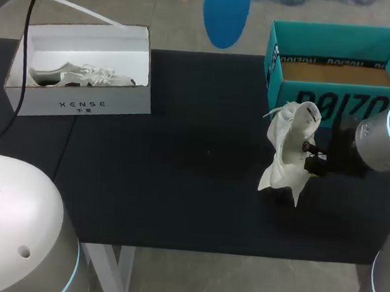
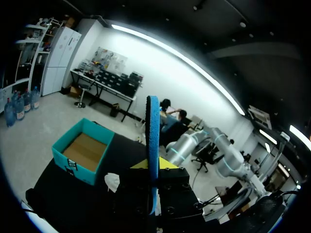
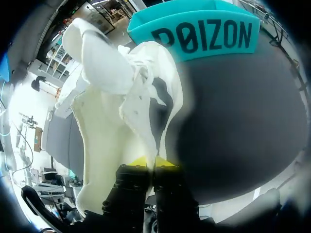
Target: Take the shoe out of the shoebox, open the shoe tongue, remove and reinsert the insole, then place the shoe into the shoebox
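A white shoe [image 1: 289, 150] hangs toe-down over the dark table, in front of the open teal shoebox [image 1: 333, 106]. My right gripper [image 1: 314, 157] is shut on the shoe's side wall; in the right wrist view its yellow tips [image 3: 154, 161] pinch the collar edge of the shoe [image 3: 112, 121], whose tongue is folded up. My left gripper [image 2: 153, 165] is shut on a blue insole [image 2: 153, 141], which stands upright between its fingers. In the head view the insole [image 1: 226, 13] shows high at the back, between the two boxes. The left wrist view looks down on the teal shoebox [image 2: 82, 153].
A white shoebox [image 1: 83, 102] stands at the back left with another white shoe [image 1: 79, 76] inside. A cable [image 1: 23, 58] hangs over its left side. The dark table mat [image 1: 179, 178] stretches between the boxes and ends at the front edge.
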Motion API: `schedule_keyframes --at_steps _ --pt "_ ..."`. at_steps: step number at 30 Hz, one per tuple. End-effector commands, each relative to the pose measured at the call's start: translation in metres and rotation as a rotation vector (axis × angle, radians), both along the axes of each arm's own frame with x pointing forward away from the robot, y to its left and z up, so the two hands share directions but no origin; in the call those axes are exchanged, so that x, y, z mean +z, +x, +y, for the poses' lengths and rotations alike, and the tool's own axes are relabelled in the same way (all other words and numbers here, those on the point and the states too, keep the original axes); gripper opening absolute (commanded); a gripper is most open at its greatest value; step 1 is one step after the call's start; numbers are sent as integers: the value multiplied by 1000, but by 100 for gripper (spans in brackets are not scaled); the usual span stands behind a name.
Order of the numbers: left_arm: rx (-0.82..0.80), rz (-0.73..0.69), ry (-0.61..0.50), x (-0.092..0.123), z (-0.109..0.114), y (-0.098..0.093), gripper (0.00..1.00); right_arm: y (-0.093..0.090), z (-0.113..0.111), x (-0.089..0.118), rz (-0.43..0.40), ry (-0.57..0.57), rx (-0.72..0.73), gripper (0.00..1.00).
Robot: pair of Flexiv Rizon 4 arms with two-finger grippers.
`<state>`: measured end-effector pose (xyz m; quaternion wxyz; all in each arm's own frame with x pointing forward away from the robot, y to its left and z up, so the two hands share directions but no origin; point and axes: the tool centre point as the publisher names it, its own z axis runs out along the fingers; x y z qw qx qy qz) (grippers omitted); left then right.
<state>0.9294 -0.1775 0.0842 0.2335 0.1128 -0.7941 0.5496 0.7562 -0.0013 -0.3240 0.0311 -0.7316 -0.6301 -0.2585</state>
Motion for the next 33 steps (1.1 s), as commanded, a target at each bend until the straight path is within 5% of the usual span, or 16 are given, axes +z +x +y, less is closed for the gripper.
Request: schedule_keyframes --at_steps 1,13,23,33 --pt "-2 0 -1 0 0 1 0 -5 7 -9 -12 3 -4 0" --pt "-2 0 -1 0 0 1 0 -6 28 -45 -6 -46 50 0" --pt "-2 0 -1 0 0 1 0 -5 31 -59 -64 -183 52 0" --pt "-2 0 -1 0 0 1 0 -10 33 -68 -39 -205 83 0"
